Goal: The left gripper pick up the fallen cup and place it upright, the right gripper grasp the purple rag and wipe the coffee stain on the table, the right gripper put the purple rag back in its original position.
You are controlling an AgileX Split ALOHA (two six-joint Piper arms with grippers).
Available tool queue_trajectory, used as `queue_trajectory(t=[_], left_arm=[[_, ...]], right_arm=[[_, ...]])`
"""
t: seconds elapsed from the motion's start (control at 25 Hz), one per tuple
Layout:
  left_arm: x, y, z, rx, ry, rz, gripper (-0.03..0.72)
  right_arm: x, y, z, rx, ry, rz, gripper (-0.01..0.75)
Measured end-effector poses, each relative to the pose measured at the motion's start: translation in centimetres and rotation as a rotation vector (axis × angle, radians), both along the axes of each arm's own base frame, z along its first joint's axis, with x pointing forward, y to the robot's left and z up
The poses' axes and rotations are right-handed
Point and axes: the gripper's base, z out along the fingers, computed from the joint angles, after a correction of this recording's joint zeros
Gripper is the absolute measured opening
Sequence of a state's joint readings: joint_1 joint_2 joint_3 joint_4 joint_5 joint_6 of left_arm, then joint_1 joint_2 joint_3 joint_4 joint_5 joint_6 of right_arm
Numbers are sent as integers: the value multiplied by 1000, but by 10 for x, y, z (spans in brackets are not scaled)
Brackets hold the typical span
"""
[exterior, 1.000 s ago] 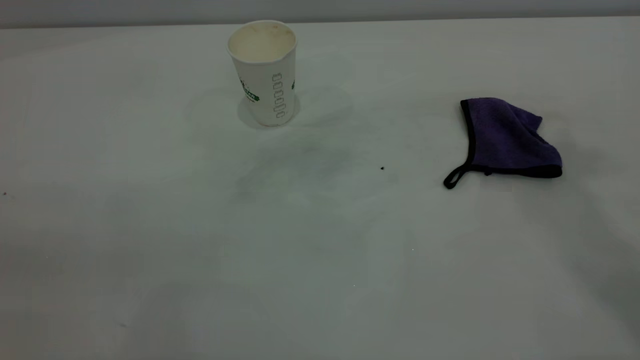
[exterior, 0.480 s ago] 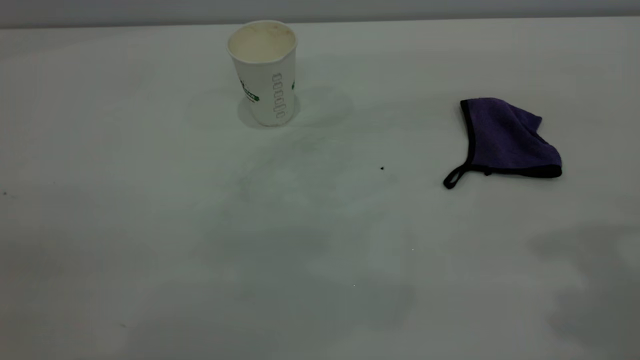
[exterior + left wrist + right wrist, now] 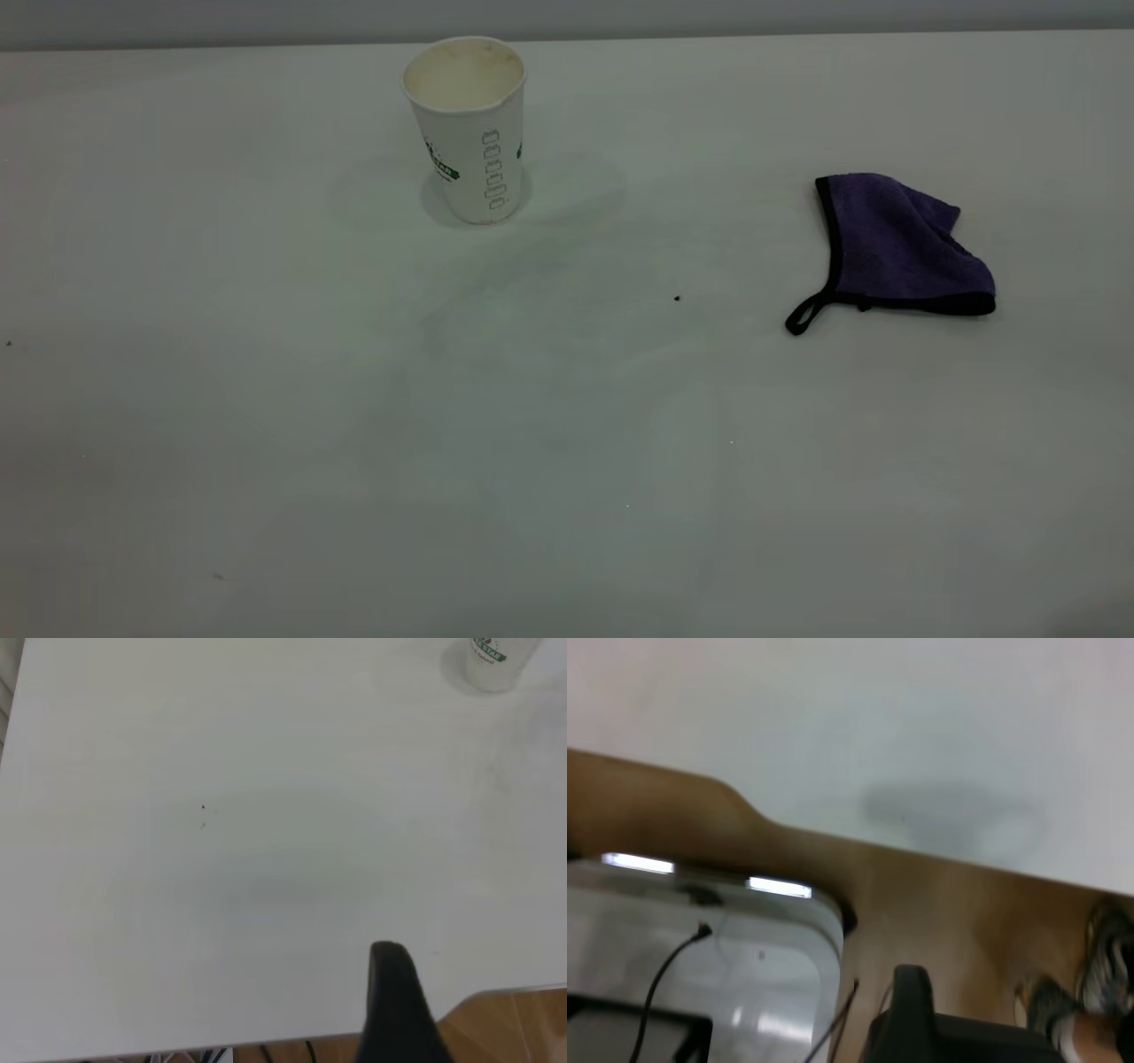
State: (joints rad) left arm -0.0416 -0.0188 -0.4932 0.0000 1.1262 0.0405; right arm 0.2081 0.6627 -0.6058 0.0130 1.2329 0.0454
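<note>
Since the earlier frames only the broad shadows on the table (image 3: 266, 399) have shifted: the dark patch seen at the lower right a moment ago is gone, while nothing resting on the surface has been displaced.

Going from left to right in the exterior view, neither arm is seen over the work area. The cup (image 3: 467, 124) is found standing upright at the far left-centre, its open mouth facing up. A tiny black speck (image 3: 678, 299) is noted between the cup and the cloth; no brown coffee stain can be made out, only faint smears where wiping may be judged to have taken place. The purple rag (image 3: 899, 248) is laid flat at the right, its black loop pointing toward the near edge, well apart from the cup.

In the left wrist view a single dark finger of the left gripper (image 3: 399, 1005) is seen near the table edge; whether the fingers are spread cannot be told. In the right wrist view the right gripper (image 3: 921, 1019) is held off the table, above the floor, and its state cannot be told either.

All three steps are judged complete; nothing more than parking is called for.
</note>
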Motion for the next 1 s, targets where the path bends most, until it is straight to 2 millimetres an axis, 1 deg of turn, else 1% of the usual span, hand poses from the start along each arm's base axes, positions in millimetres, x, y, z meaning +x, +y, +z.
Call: queue_trajectory(t=[0.12, 0.28, 0.52, 0.8, 1.0], left_arm=[[0, 0, 0, -1, 0, 1, 530], [0, 0, 0, -1, 0, 1, 530], [0, 0, 0, -1, 0, 1, 530], [0, 0, 0, -1, 0, 1, 530], [0, 0, 0, -1, 0, 1, 530]], right_arm=[[-18, -6, 0, 18, -89, -36, 689], [-37, -12, -2, 30, -205, -96, 672], [-51, -16, -12, 27, -363, -149, 652], [-70, -17, -10, 27, -503, -162, 637], [-79, -17, -10, 31, -563, -161, 628]])
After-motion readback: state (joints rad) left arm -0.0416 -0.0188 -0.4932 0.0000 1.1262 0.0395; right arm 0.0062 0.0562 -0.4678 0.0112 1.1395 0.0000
